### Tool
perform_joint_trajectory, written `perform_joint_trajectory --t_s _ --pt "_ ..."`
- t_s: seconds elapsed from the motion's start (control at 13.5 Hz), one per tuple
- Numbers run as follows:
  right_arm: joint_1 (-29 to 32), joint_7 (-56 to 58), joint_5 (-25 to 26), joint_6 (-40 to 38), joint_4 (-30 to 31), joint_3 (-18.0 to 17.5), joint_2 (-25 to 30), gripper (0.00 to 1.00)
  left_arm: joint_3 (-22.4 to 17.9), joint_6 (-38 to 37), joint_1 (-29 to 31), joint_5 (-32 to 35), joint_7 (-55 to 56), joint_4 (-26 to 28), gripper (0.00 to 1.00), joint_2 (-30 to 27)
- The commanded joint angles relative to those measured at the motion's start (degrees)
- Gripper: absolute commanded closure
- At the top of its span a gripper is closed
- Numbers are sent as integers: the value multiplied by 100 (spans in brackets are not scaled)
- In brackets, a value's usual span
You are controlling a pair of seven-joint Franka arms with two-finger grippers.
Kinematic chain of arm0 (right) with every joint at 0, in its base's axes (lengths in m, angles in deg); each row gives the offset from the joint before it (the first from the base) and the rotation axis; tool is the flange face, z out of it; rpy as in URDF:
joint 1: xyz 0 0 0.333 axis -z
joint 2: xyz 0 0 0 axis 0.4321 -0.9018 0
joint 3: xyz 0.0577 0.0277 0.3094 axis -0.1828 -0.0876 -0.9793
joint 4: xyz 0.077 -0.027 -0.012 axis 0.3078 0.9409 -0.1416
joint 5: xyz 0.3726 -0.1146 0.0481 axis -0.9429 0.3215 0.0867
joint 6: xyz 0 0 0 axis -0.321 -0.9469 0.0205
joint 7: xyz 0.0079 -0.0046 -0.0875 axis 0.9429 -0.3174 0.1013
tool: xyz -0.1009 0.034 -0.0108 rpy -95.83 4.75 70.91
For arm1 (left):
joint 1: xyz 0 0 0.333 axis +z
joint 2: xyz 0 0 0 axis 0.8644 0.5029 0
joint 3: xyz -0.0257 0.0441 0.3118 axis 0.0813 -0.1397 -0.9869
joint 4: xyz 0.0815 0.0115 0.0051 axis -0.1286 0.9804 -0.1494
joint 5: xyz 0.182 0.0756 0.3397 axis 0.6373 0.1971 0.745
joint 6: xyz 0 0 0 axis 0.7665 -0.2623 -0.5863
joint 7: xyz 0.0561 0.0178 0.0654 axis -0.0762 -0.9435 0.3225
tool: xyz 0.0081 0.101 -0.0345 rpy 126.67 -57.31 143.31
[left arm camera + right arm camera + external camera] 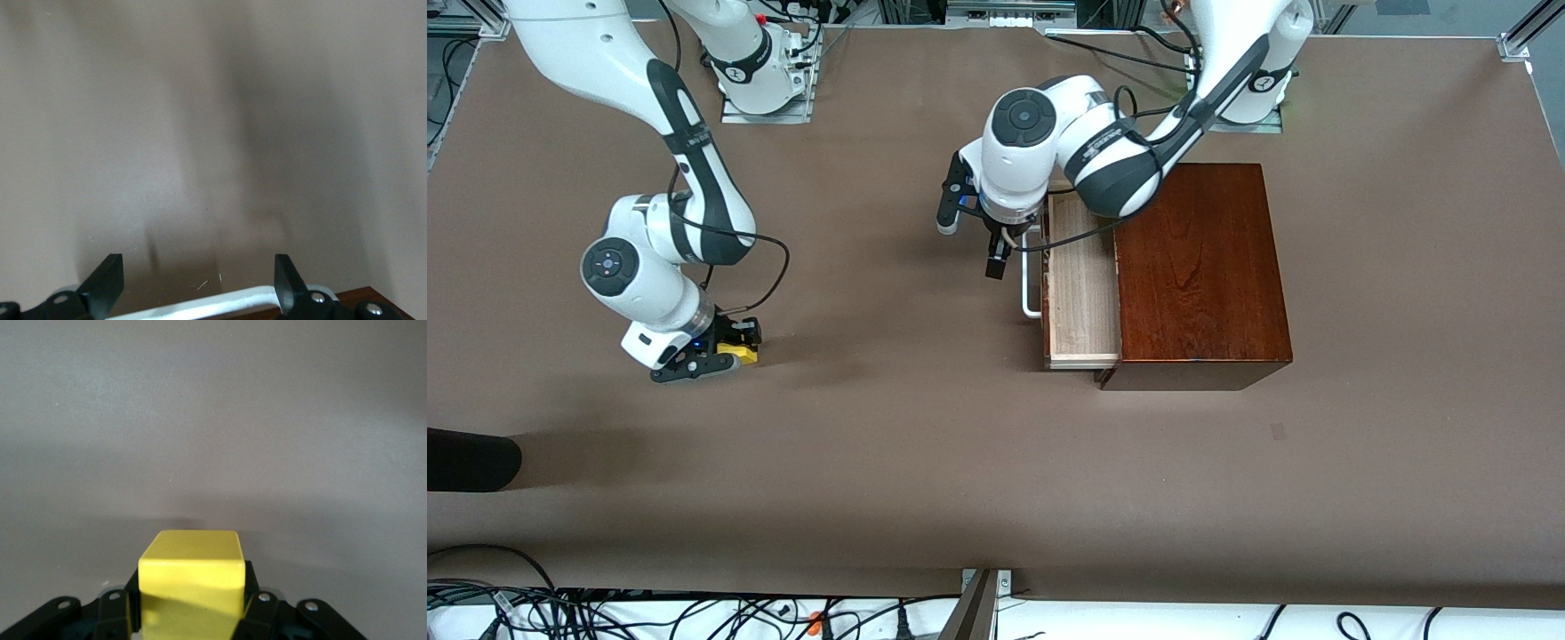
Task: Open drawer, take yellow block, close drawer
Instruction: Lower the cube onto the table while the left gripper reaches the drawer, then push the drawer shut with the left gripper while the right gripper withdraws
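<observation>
The yellow block [740,355] sits between the fingers of my right gripper [729,351], toward the right arm's end of the table; whether it touches the table I cannot tell. The right wrist view shows the block [190,577] gripped on both sides by the right gripper [190,608]. The drawer [1083,284] is pulled partly out of the dark wooden box [1200,267], and its pale inside looks empty. My left gripper [971,242] is open, over the table just beside the white handle [1032,277]. In the left wrist view the handle [200,307] lies below the left gripper [197,270].
A dark rounded object [471,458] juts in at the table's edge at the right arm's end, nearer to the front camera than the right gripper. Cables [605,609] run along the table's front edge. Bare brown table [889,427] lies between the two grippers.
</observation>
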State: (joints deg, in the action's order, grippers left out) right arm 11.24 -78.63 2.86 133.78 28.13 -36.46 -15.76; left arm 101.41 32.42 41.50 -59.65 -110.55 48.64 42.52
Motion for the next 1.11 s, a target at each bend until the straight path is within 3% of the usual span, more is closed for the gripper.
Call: perform_joint_trajectory --t_s 0.0,0.15,0.3,0.37,0.44,0.52,0.74,1.04 --pt "100 -425 88 343 23 -249 -172 100 -11 95 91 208 -39 27 0 176" --pt "100 -488 97 475 23 -276 -322 100 -2 184 135 366 -31 115 0 202" --pt "100 -488 97 511 32 -346 -358 87 -37 158 170 462 -39 186 0 194" --pt "100 -488 97 502 32 -346 -358 58 -38 149 188 533 -39 203 0 202" --pt "100 -488 97 502 32 -346 -358 8 -55 140 188 533 -83 247 0 202" --pt "109 -436 97 485 23 -346 -323 0 -73 105 196 542 -101 256 0 202" --pt "170 -365 97 449 15 -346 -8 0 -55 122 127 534 -66 169 0 185" --pt "179 -461 97 -1551 -240 -442 1467 0 -20 411 91 498 -22 160 0 185"
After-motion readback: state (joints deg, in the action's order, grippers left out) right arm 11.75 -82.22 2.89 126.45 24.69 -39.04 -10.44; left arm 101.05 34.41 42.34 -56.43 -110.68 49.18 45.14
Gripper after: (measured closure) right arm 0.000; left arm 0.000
